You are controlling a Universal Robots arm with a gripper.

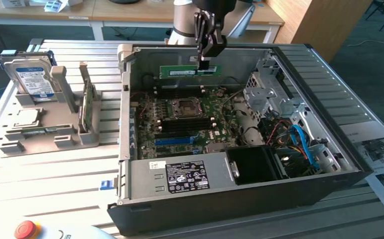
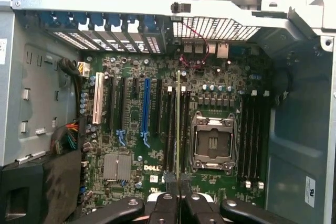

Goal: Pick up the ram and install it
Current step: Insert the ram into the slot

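Slatted metal worktable (image 1: 46,174), wooden desks (image 1: 112,12) behind, wood panel (image 1: 324,20), grey-blue floor (image 1: 371,55)

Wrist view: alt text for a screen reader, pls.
The end effector grips the ram, seen edge-on, above the motherboard inside an open computer case. An empty processor socket sits on the board.

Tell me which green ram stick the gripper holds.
The ram over the open case, pinched in the gripper; the other stick stands in the grey rack outside it.
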